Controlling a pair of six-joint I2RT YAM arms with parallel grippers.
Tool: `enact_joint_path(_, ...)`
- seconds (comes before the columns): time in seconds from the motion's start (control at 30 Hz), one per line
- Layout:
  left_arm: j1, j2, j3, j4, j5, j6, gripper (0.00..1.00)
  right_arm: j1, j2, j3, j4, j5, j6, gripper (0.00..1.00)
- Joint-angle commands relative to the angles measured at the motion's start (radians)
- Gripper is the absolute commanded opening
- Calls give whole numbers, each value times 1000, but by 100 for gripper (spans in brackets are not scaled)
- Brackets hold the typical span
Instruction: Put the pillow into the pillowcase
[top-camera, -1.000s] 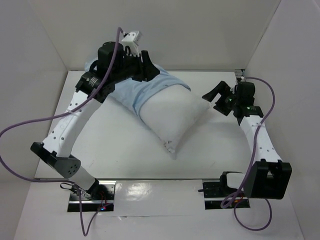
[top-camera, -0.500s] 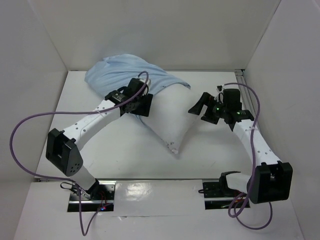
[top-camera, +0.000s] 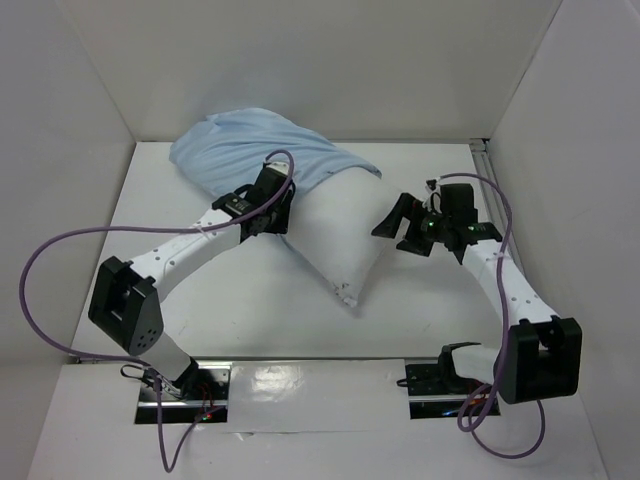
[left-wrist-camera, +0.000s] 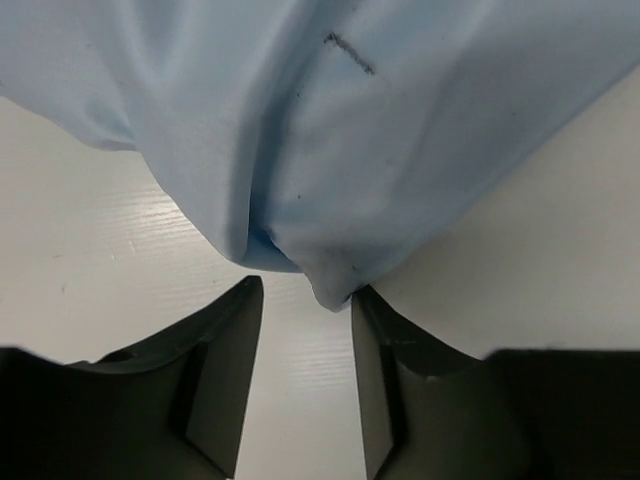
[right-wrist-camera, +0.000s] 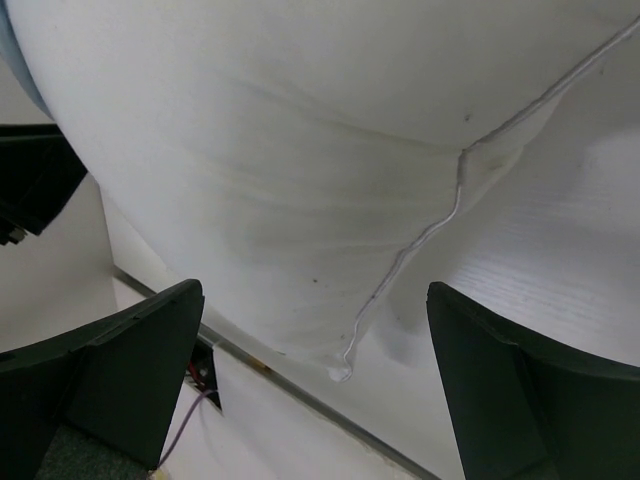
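Pillow (top-camera: 340, 250) partly inside pillowcase (top-camera: 245, 145)

A white bench (top-camera: 250, 310) is carrying two things; the light blue pillowcase (top-camera: 235, 150) is lying crumpled toward the far left corner; the white pillow (top-camera: 345, 245) is lying near the middle, its far end covered by the blue cloth.

The pillowcase (top-camera: 240, 145) is pale blue, the pillow (top-camera: 340, 245) plain white, the table (top-camera: 430, 300) white.

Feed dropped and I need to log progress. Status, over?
Left gripper open, at pillowcase edge. Right gripper open, facing pillow end. Pillow partly in, near end bare. No obstruction seen.
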Motion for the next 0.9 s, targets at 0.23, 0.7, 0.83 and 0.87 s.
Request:
enact_joint_path(0.23, 24, 46, 31, 59, 33, -22, 0, 83, 79, -102, 160, -90, 45, 100)
enact_joint_path(0.7, -209, 229, 878, -102, 645, -29, 0, 58, 380, 480, 420, -192, 154, 0)
enact_joint_path(0.83, -173, 263, 1011, -141, 751, -96, 0, 70, 319, 463, 387, -153, 140, 0)
enact_joint_path(0.87, -172, 254, 982, -127, 765, -107, 0, 99, 276, 418, 418, -143, 159, 0)
